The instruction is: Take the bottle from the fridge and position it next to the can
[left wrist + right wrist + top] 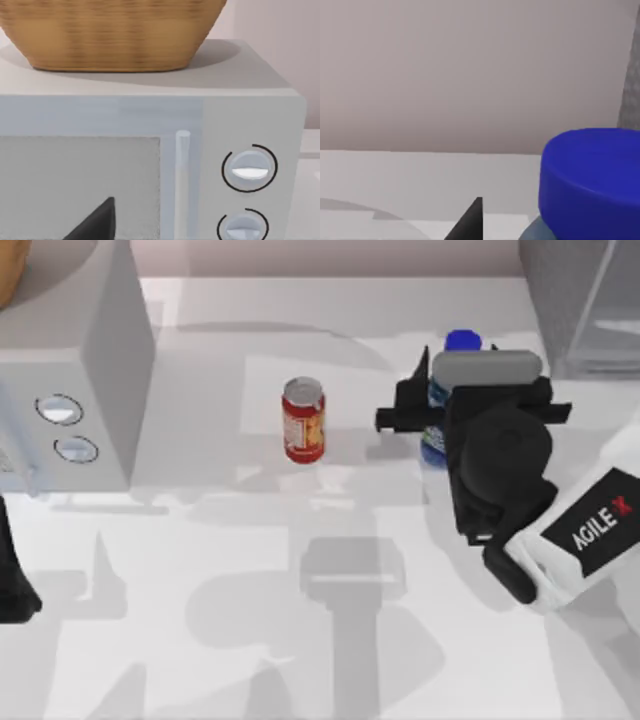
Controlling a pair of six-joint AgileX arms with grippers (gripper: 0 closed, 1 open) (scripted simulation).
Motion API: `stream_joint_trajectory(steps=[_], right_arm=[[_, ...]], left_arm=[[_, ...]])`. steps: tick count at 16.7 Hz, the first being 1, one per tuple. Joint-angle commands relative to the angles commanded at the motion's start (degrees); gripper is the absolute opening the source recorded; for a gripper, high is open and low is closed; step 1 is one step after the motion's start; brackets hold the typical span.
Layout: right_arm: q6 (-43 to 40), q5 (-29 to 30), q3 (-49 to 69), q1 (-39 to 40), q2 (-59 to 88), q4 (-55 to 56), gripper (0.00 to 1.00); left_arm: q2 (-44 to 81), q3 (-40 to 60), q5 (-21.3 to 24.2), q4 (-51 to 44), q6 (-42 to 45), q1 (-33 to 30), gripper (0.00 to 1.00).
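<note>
Bottle: upright on the worktop, right of the can, near the fridge; blue cap close up in the right wrist view.
Right pincer: around the bottle's body; grip cannot be told.
Writing: "AGILE X" on the right arm.
Left wrist view: microwave dials, basket on top.
Left arm: parked at the worktop's left edge.
</note>
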Motion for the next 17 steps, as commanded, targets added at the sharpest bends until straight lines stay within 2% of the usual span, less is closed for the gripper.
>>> stream_joint_trajectory(steps=[1,2,11,17], right_arm=[[0.00,0.00,0.00,0.00,0.00,0.00,0.98],[0.00,0.00,0.00,0.00,0.00,0.00,1.00],[0.01,0.12,-0.24,0.05,-0.13,0.17,1.00],[0.04,2.64,-6.09,2.60,-2.48,3.39,1.00]], left_arm=[[0.00,0.00,0.00,0.00,0.00,0.00,1.00],[0.00,0.00,0.00,0.00,0.00,0.00,1.00],[0.00,0.00,0.00,0.00,0.00,0.00,1.00],[0.00,0.00,0.00,0.00,0.00,0.00,1.00]])
